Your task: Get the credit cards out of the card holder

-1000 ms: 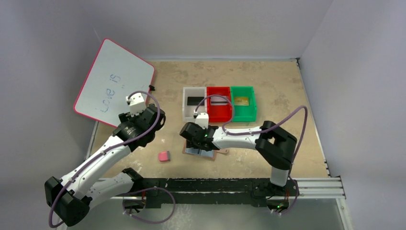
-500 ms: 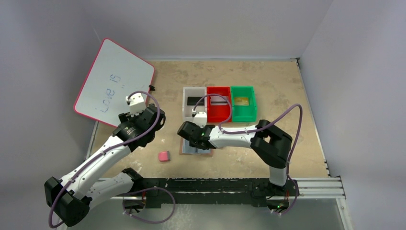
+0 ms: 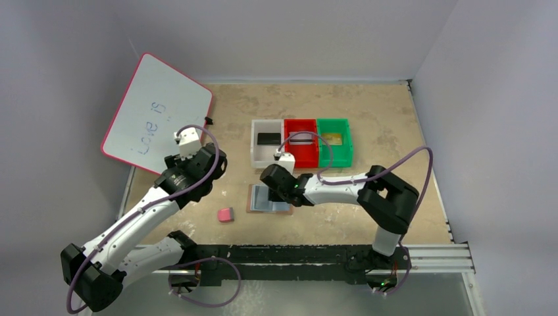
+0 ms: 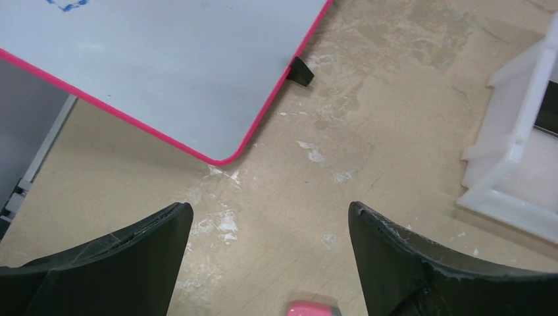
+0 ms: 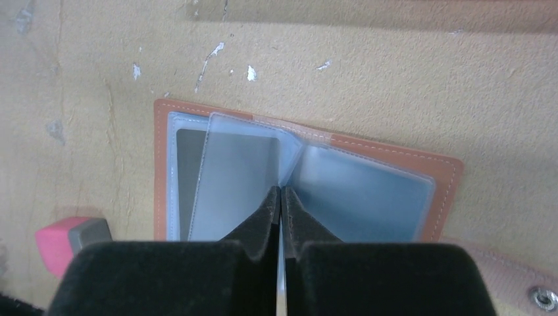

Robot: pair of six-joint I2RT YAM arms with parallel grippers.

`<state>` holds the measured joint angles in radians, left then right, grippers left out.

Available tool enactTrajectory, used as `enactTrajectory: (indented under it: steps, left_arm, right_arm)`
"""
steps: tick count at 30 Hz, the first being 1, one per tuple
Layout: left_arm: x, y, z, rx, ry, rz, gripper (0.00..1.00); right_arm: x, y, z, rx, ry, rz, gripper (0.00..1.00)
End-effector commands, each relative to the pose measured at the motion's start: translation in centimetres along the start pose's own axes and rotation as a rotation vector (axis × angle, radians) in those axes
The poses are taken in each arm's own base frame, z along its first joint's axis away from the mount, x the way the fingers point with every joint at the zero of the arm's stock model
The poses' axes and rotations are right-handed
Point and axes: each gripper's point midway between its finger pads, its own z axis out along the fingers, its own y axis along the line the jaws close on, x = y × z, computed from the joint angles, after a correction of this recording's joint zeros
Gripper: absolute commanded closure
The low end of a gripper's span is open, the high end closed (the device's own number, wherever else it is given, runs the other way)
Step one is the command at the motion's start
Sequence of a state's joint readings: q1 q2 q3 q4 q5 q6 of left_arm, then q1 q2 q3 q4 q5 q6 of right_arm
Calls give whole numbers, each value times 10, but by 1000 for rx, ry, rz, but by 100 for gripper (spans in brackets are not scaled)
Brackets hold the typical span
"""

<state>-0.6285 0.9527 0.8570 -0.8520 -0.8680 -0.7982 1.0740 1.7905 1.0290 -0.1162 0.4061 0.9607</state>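
Left gripper (image 4: 268, 214) hangs spread wide over the desk's (image 3: 381, 118) left side. At mid-desk stand 3 bins: white bin (image 3: 255, 146) holds a black card (image 3: 267, 138), red bin (image 3: 301, 158) a grey striped card (image 3: 303, 140), green bin (image 3: 335, 158) a gold card (image 3: 331, 139). Toward the near edge the card holder (image 5: 355, 194) lies open, long axis left-right, right gripper (image 5: 281, 194) clenched above its fold.
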Motion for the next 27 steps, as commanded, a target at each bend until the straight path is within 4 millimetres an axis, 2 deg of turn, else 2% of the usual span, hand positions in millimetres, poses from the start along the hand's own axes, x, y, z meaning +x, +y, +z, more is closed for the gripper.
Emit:
enactTrajectory:
  steps: [1, 6, 12, 14, 19, 27]
  left_arm:
    - [-11, -20, -10, 131, 6, -55, 11]
    - [2, -62, -25, 374, 76, -174, 12]
    - [37, -126, -46, 690, 252, -289, 17]
    - [48, -141, -50, 754, 308, -306, 21]
    - [65, -162, -52, 819, 379, -338, 24]
    - [97, -183, -53, 795, 420, -285, 27]
  right_arm:
    - [11, 2, 3, -178, 63, 32, 100]
    - [20, -6, 7, -286, 106, 110, 100]
    - [35, -24, 14, -262, 132, 167, 100]
    - [39, -28, 15, -254, 138, 182, 100]
    - [45, -37, 17, -230, 144, 204, 100]
    - [49, -46, 19, -206, 141, 238, 100]
